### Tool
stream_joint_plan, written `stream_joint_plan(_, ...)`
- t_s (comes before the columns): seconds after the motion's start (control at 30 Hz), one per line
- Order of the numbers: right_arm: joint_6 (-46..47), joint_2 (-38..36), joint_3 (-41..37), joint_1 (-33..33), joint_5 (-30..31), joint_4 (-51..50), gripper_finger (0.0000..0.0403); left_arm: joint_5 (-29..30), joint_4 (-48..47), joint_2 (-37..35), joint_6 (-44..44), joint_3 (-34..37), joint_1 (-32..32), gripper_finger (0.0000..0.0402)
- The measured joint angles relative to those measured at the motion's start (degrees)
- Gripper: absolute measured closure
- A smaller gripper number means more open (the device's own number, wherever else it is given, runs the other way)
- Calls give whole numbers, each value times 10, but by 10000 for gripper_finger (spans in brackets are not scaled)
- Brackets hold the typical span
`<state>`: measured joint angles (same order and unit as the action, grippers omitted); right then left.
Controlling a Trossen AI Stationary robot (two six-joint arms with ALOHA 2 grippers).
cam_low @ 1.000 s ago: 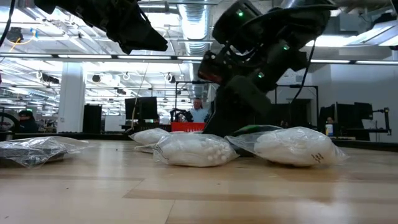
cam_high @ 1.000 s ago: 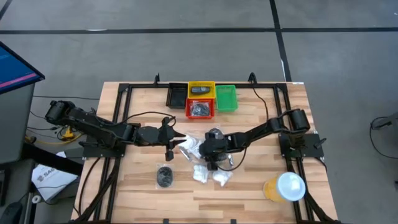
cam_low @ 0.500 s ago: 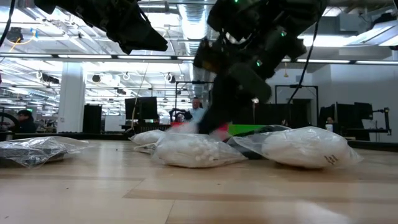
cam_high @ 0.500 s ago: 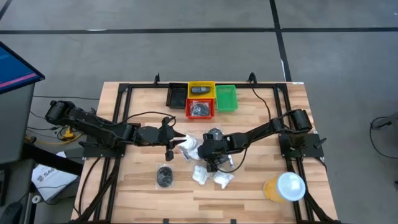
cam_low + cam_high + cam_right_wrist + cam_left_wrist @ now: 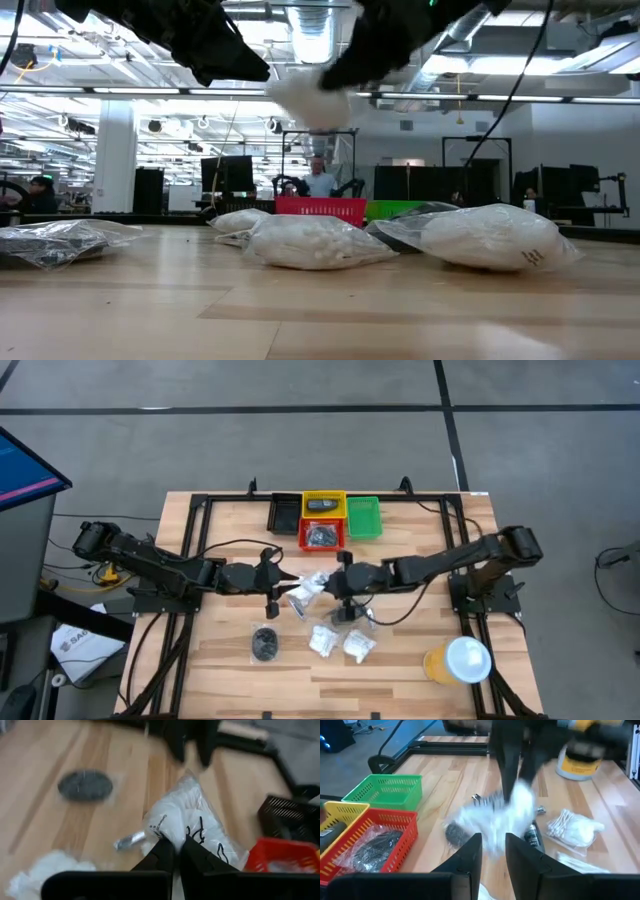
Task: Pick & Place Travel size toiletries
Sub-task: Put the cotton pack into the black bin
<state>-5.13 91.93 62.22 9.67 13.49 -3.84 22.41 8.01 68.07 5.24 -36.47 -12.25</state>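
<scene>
Right gripper (image 5: 173, 851) pinched tight on a white crinkly packet (image 5: 186, 827), hanging clear above the wooden table (image 5: 400, 660) near its middle, just in front of the red bin (image 5: 322, 535). Left gripper (image 5: 284, 589) just beside it, fingers (image 5: 468, 856) a little apart, gripping nothing visible. Two more white packets (image 5: 340, 643) and a dark grey disc (image 5: 265, 644) lying on the boards nearer the front edge.

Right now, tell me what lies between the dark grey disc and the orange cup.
In the high view, two white packets lie between the dark grey disc and the orange cup.
</scene>
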Motion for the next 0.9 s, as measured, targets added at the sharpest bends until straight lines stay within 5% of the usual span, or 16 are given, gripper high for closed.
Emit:
stream_joint_plan(0.3,1,-51,0,0,1,-1,401,1,45,0,-93,0,0,315)
stream_joint_plan(0.9,1,-51,0,-14,-76,100,402,-14,133,0,-215,0,8,199)
